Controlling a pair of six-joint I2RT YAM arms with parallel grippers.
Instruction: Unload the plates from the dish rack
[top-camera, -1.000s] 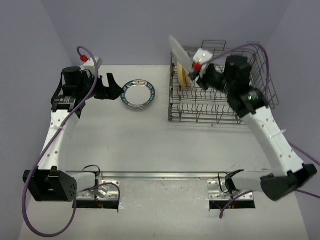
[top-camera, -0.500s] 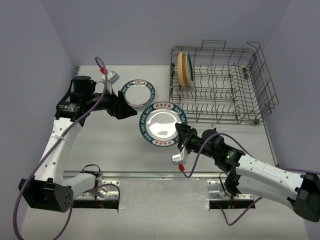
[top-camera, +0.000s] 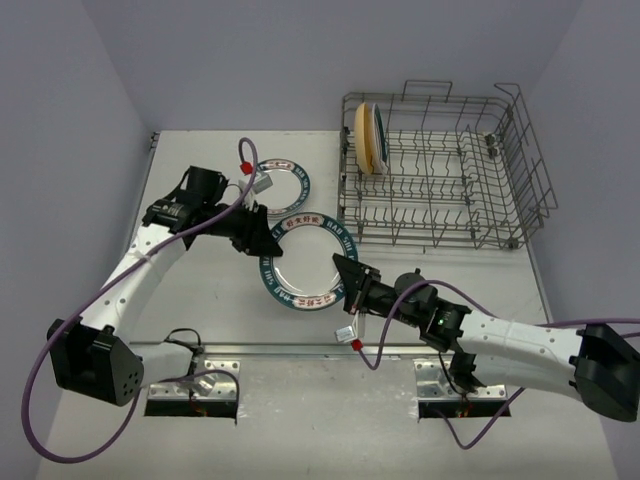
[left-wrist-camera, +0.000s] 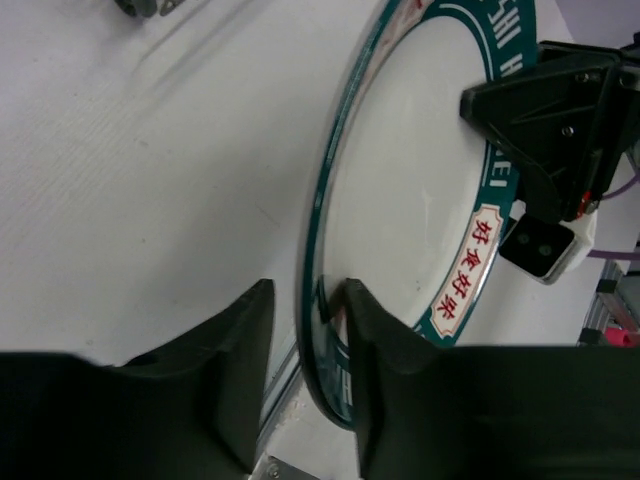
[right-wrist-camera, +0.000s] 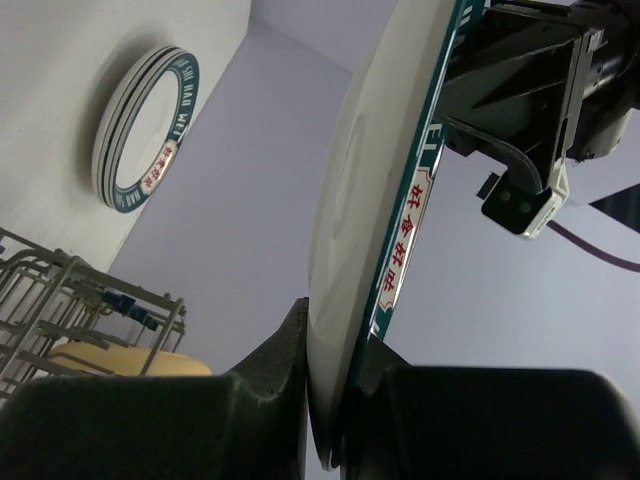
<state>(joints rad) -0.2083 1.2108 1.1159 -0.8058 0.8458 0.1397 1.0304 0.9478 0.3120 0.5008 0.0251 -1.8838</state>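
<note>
A white plate (top-camera: 305, 265) with a teal rim and red characters hangs tilted over the middle of the table. My right gripper (top-camera: 345, 271) is shut on its right edge, the rim pinched between the fingers in the right wrist view (right-wrist-camera: 335, 330). My left gripper (top-camera: 267, 244) straddles the opposite rim. In the left wrist view (left-wrist-camera: 305, 292) one finger touches the plate's (left-wrist-camera: 420, 180) inner face and a thin gap shows at the other. The dish rack (top-camera: 450, 215) stands at the back right, with a tan-yellow plate (top-camera: 363, 138) and another upright to the right of it.
A stack of teal-rimmed plates (top-camera: 280, 187) lies flat on the table behind the held plate, also seen in the right wrist view (right-wrist-camera: 145, 130). Purple cables trail from both wrists. The arm bases and a metal rail sit along the near edge.
The right arm carried the plate from the rack down to mid-table. The left arm swung right to meet it and its jaws narrowed around the plate's rim.
</note>
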